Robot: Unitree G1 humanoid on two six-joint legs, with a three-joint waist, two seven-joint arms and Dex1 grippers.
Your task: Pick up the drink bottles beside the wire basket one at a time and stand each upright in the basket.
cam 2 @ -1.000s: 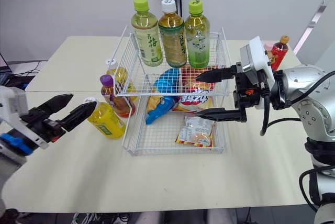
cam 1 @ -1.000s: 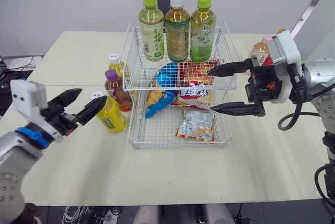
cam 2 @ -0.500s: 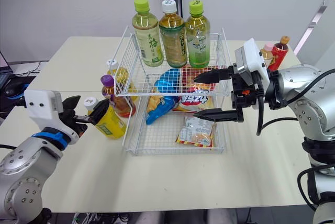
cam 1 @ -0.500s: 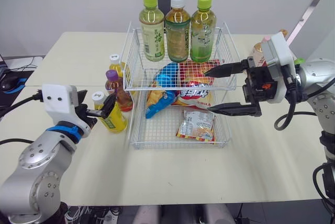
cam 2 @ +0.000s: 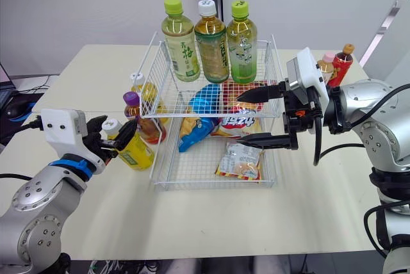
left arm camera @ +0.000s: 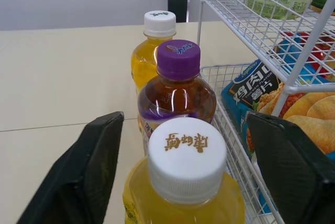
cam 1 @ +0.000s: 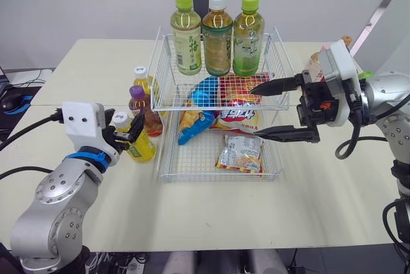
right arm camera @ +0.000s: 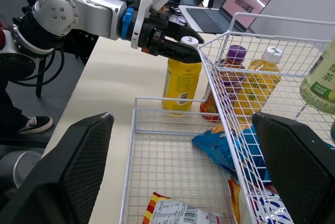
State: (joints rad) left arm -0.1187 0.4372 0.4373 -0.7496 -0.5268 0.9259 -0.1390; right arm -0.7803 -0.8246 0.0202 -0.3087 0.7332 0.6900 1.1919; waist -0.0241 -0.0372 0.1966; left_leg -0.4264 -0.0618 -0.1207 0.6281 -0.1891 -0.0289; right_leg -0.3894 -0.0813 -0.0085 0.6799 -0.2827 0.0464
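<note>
The left tool (left arm camera: 184, 124) is low at the basket's left side, its fingers apart and straddling the neck of the yellow bottle (left arm camera: 187, 157). The wrist view shows a gap between each finger and the white cap, so nothing is gripped yet. This bottle stands on the tabletop (cam 1: 307, 197) just beside the basket (cam 1: 218, 178), near its front left corner. Close behind it stands the purple-cap bottle (left arm camera: 178, 85), and behind that the far bottle (left arm camera: 158, 41), also yellow with a white cap. Both are close against the basket's left wall.

The right tool (cam 1: 252, 112) hovers over the right part of the basket, its fingers spread wide and empty, pointing across the wire toward the snack bags (cam 1: 240, 152) in the lower tier. Behind that arm, on the tabletop to the basket's right, stands a red bottle (cam 2: 339, 63). A pink-capped one (cam 2: 327, 59) stands beside it, largely hidden by the tool's housing.

Three tea bottles (cam 1: 217, 34) stand upright in a row at the back of the basket's upper tier, so that much of the job looks done. At least five bottles are left outside, three on the left and two on the right. The step in hand appears to be the grasp on the yellow bottle: the fingers must close on its neck, then lift it over the wire without knocking the purple-cap bottle
</note>
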